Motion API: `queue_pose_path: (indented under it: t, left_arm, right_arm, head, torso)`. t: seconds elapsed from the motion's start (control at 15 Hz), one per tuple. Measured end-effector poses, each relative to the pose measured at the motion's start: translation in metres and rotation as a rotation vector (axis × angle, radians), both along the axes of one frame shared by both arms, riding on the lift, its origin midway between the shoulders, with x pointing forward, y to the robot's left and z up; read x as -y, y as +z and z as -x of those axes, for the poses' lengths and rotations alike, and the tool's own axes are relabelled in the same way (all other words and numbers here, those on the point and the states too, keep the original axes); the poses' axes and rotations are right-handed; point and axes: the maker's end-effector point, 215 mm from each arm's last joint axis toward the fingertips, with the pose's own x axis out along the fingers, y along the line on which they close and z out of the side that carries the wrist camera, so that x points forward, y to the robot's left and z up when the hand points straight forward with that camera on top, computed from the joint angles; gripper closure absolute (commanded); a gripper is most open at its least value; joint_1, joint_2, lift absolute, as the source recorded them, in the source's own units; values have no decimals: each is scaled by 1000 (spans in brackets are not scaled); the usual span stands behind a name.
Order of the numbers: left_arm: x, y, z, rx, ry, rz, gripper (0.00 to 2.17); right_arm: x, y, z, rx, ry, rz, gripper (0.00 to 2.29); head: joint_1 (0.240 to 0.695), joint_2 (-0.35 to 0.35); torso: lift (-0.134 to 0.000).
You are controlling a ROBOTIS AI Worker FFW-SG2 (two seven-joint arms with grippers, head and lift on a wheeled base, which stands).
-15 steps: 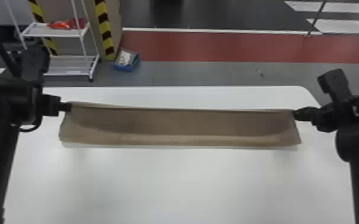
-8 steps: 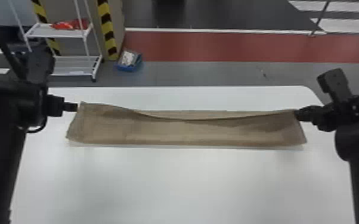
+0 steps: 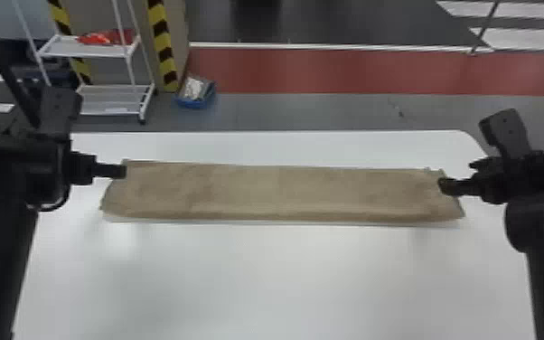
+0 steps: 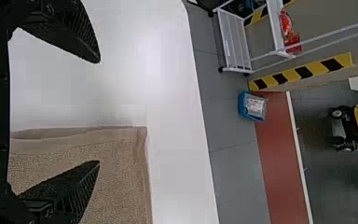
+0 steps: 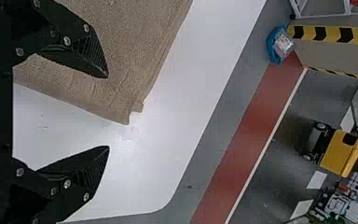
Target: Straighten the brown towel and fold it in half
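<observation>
One white metal rack with two shelves stands beyond the brown towel's left end, one red packet on its upper shelf. One black left pincer is at that end of the towel, released: its two fingers are spread, one above the cloth, the other above bare worktop. One blue plastic bin sits on the floor beyond the towel's left half, holding a pale package. One brown woven towel lies as a long, narrow band across one white worktop; at its right end two corners overlap, slightly offset. One black right pincer is at that end, released too, its two fingers wide apart on either side of the towel's short edge.
</observation>
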Motion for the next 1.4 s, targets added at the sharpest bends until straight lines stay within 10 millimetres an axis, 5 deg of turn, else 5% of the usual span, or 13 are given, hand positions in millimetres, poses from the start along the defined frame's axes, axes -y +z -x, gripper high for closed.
queue_pose_path:
  t: [1.4]
  left_arm:
    - [0, -10, 12, -20, -2, 28, 90]
  right_arm:
    - [2, -5, 12, 7, -8, -10, 33]
  head:
    - [695, -30]
  torso:
    - [-123]
